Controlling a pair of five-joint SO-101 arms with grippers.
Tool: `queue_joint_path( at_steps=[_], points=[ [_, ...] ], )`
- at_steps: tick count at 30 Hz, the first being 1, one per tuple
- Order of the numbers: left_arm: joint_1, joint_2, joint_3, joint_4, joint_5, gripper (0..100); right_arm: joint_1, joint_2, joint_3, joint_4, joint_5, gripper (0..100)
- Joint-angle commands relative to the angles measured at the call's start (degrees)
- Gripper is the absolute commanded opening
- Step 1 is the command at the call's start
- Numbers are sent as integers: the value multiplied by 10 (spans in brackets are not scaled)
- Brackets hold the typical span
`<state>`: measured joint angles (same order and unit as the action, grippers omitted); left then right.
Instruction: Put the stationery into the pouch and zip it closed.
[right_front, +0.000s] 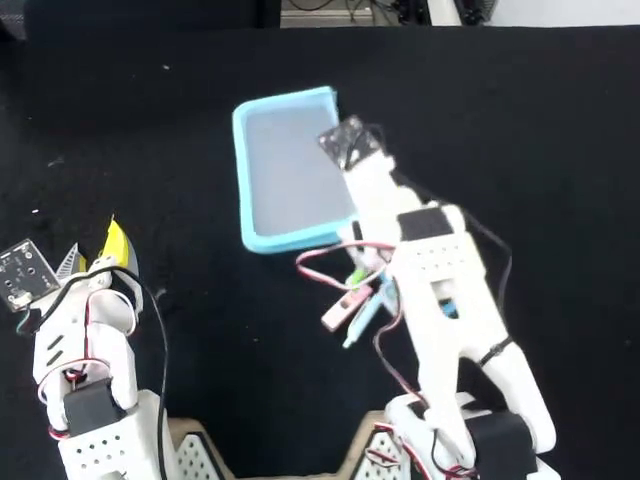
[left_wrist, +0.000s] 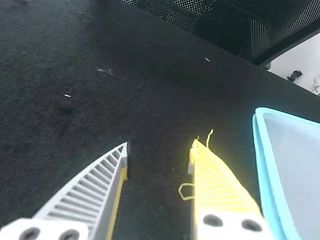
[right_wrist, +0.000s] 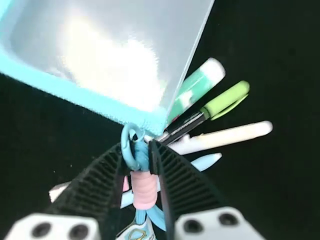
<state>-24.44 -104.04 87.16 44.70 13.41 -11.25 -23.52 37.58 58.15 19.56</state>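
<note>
The light-blue pouch (right_front: 290, 170) with a translucent grey face lies flat in the middle of the black table. My right gripper (right_wrist: 136, 144) is at the pouch's near corner, shut on the zipper pull (right_wrist: 141, 187), a blue ring with a pink bead. Beside that corner several pens poke out: a green-and-white tube (right_wrist: 200, 82), a green-capped pen (right_wrist: 225, 100), a white pen (right_wrist: 230, 136) and a pale blue one (right_wrist: 205, 161). In the high view the stationery (right_front: 352, 305) lies under my right arm (right_front: 420, 250). My left gripper (left_wrist: 159, 150) is open over bare cloth, left of the pouch (left_wrist: 280, 165).
The left gripper (right_front: 92, 236) sits near the table's left front, well apart from the pouch. Red and black cables (right_front: 320, 272) loop off the right arm above the pens. A mesh chair (left_wrist: 225, 20) stands past the table's far edge.
</note>
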Motion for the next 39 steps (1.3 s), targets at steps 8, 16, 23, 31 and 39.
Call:
queue_joint_path(
  at_steps=[8,16,23,31,39],
  points=[
    [0,-4,-7,-14,6,198,-125,-186,-109,114,6,10],
    [0,-4,-22,-13,6,200,-191,-262,-109,170,5,11],
    [2,-4,-70,-14,-47,202,-229,-266,-108,196,4,11],
    [122,-4,-114,-14,-66,204,-230,-272,-60,196,2,11],
    [188,-4,-107,-27,-85,204,-287,-351,11,154,-38,11]
  ],
)
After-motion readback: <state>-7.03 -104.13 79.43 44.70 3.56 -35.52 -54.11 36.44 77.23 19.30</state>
